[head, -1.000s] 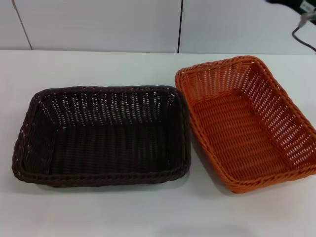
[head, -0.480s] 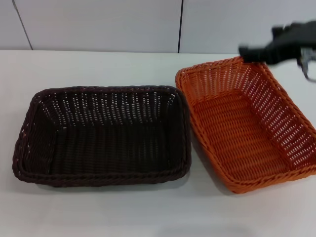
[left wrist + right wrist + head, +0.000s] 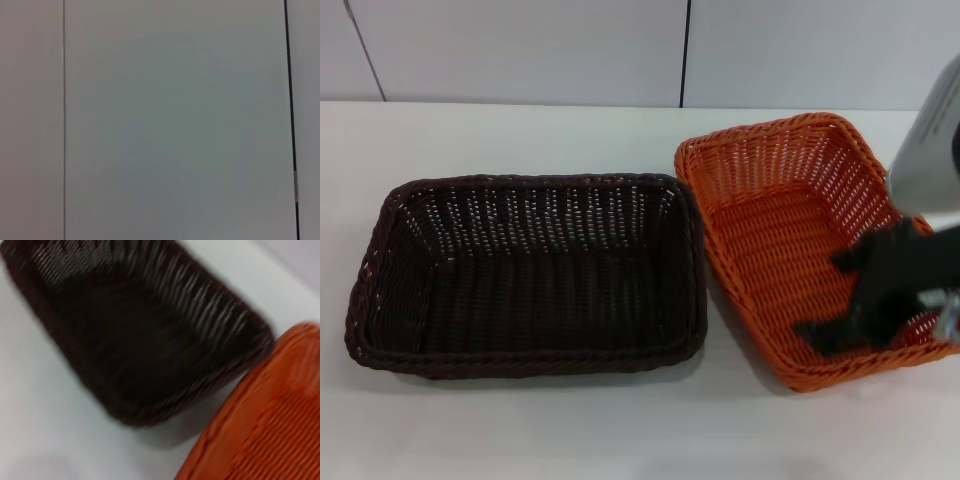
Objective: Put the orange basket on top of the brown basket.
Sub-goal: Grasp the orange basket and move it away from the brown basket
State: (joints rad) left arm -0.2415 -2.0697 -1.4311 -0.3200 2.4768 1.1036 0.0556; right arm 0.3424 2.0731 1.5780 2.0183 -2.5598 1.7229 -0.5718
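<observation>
The orange basket (image 3: pixel 790 230) sits on the white table at the right, slightly turned. The brown basket (image 3: pixel 525 275) sits just to its left, their rims nearly touching. My right gripper (image 3: pixel 835 298) has come in from the right and hangs over the near right part of the orange basket, with its black fingers (image 3: pixel 823 335) spread and nothing between them. The right wrist view shows the brown basket (image 3: pixel 135 335) and a corner of the orange basket (image 3: pixel 265 425). My left gripper is out of view; its wrist view shows only a plain wall.
The white table (image 3: pixel 570 430) runs around both baskets, with bare surface in front and behind. A panelled wall (image 3: pixel 520 50) stands behind the table.
My right arm has swung down from the far right corner of the orange basket to its near right side. The baskets have not moved.
</observation>
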